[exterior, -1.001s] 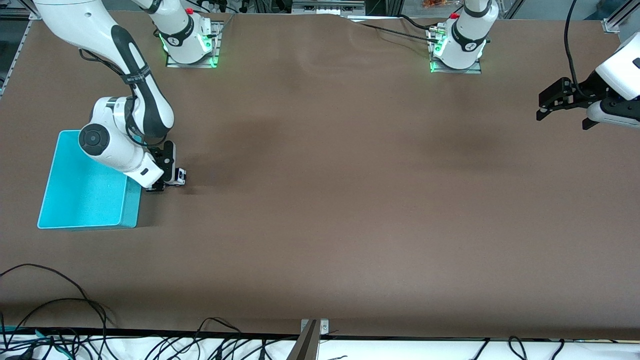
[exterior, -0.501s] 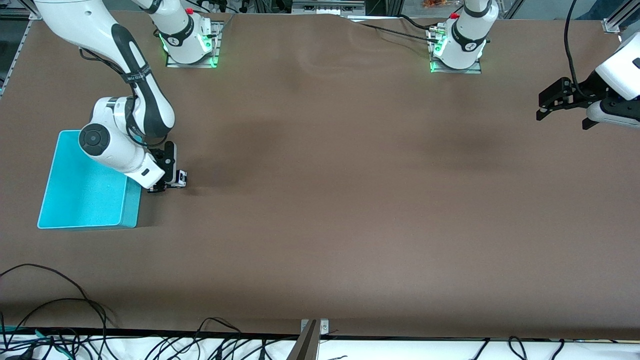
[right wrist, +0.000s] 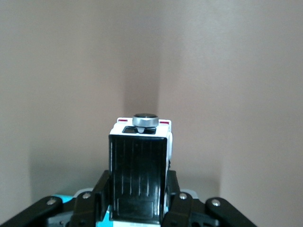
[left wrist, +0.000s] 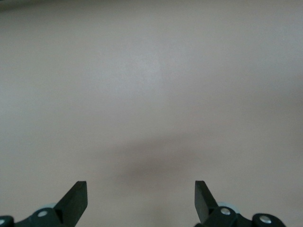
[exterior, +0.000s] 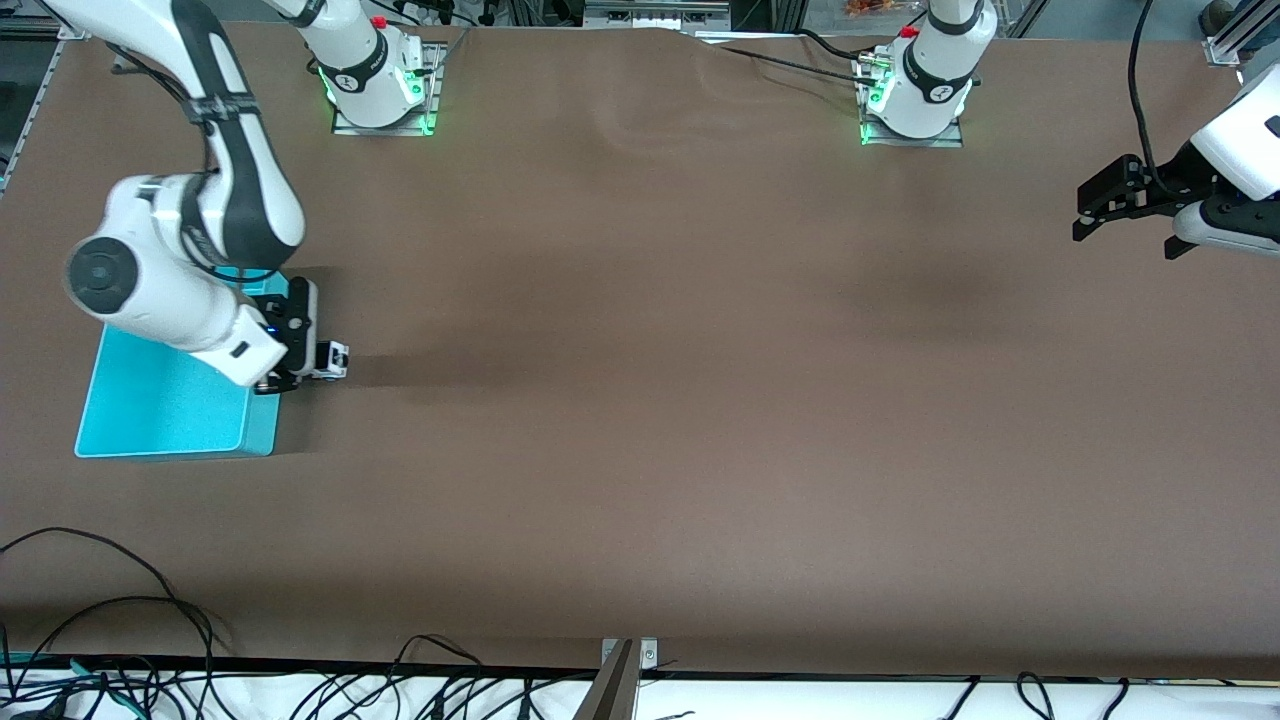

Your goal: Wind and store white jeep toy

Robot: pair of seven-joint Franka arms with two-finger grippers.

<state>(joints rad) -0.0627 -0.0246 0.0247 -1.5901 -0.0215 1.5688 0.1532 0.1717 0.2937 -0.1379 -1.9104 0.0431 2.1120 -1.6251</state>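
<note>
The white jeep toy hangs well above the brown table, beside the edge of the cyan bin that faces the left arm's end. My right gripper is shut on it. The right wrist view shows the jeep's black roof clamped between the two fingers, with its white end and round silver knob pointing away from the hand. My left gripper waits in the air over the left arm's end of the table, open, with only bare table between its fingertips.
The bin sits at the right arm's end of the table, and the right arm's wrist hangs over it. Loose black cables lie along the table edge nearest the front camera. A metal bracket sticks up at the middle of that edge.
The right arm has risen and swung toward the bin, carrying the jeep a little closer to the bin's edge. The left arm has not moved.
</note>
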